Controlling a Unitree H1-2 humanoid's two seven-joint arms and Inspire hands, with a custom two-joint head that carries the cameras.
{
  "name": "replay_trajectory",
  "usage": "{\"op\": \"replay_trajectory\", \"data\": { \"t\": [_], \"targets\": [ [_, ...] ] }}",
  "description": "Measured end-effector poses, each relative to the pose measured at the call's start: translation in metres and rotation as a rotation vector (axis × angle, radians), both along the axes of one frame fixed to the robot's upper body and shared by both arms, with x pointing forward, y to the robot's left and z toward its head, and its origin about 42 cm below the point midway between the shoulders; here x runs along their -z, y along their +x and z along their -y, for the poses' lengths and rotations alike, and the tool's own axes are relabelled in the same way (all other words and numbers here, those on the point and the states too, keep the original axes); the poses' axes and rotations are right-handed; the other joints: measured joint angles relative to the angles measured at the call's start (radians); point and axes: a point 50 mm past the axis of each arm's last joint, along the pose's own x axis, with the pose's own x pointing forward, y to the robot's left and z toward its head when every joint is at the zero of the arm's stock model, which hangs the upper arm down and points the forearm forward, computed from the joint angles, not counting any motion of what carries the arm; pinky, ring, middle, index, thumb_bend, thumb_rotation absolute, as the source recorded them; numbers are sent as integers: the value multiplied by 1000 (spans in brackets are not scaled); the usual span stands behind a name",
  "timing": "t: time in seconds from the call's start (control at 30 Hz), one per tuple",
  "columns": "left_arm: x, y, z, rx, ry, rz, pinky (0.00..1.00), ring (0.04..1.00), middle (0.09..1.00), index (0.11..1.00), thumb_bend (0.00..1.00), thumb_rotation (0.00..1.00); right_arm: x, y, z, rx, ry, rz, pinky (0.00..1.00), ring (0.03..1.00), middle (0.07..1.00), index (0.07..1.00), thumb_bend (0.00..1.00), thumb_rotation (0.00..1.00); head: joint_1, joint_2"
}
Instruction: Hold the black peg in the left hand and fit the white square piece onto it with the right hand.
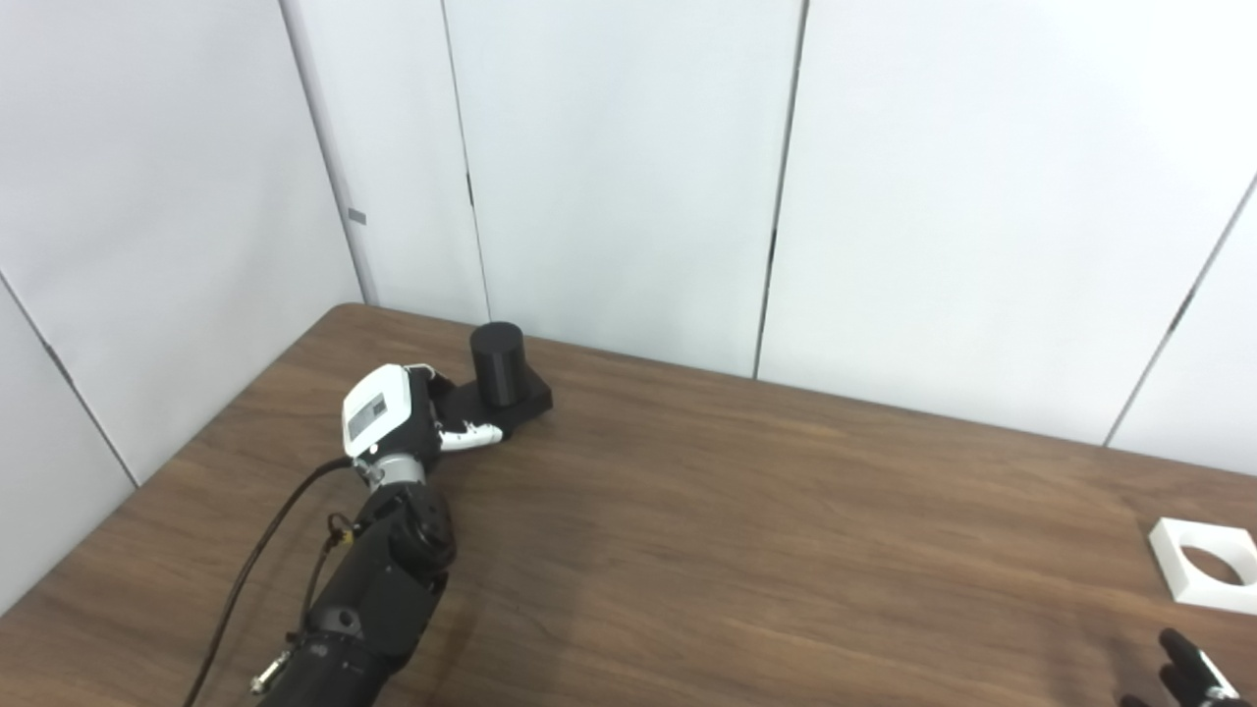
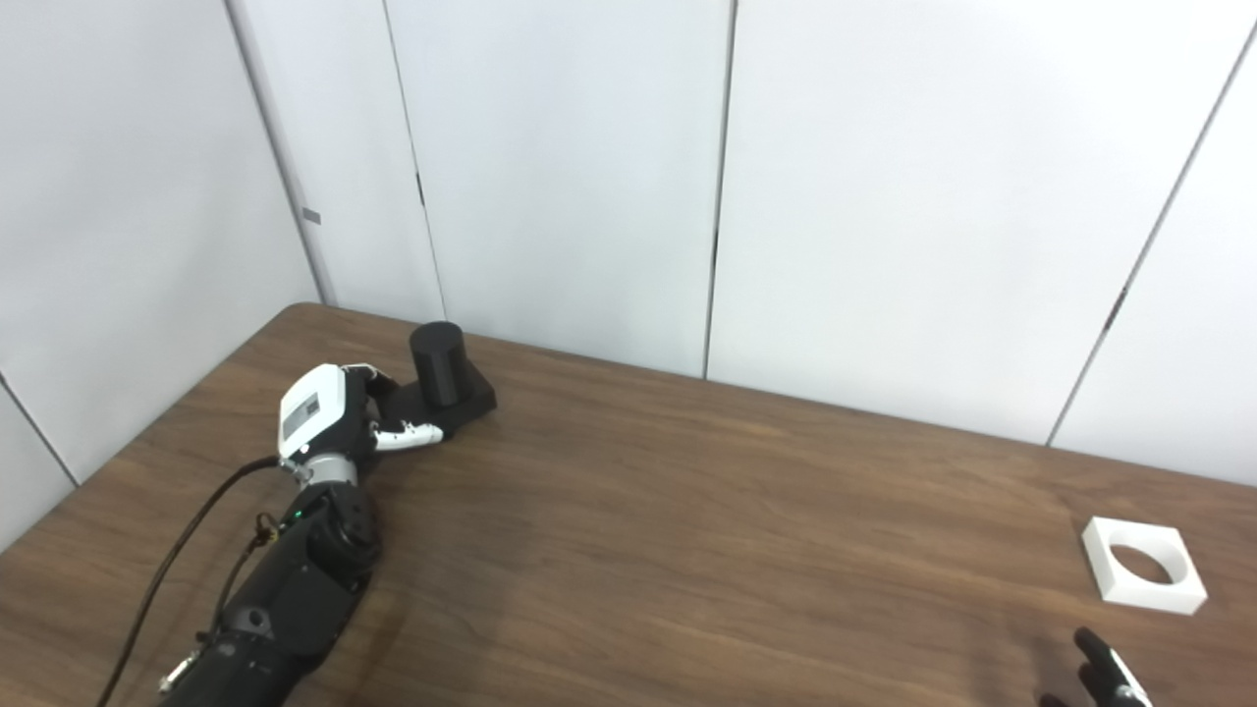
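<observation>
Two hands, each near its own part on the wooden worktop (image 1: 746,550).
The left hand (image 1: 393,417) touches the black peg's (image 1: 498,363) square base, fingers around its near edge. Far right of the peg lies the white square piece (image 2: 1143,565); just beside it, the right hand's (image 2: 1105,676) grip cannot be told.

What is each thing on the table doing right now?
black peg: upright on its flat base, on the table.
left hand: at the peg's base, fingers around its edge; grip unclear.
white square piece: lying flat, untouched, round hole facing up.
right hand: barely in view, not touching the piece.
</observation>
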Motion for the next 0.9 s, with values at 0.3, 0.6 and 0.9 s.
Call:
{"op": "replay_trajectory", "data": {
  "t": [0.3,0.6,0.9],
  "targets": [
    [-2,-8,4,26,-15,13,609,735,686,480,521,47,-1,0,-1,-2,-5,-2,860,944,938,855,390,1000,0,0],
    [-10,-42,24,135,-32,39,629,750,690,481,521,49,-1,0,-1,-3,-11,-1,872,943,938,856,376,1000,-9,3],
    [-29,-73,66,270,-46,47,670,769,698,482,519,52,1,2,-2,-6,-19,5,898,947,934,845,382,1000,-12,-2]
  ]
}}
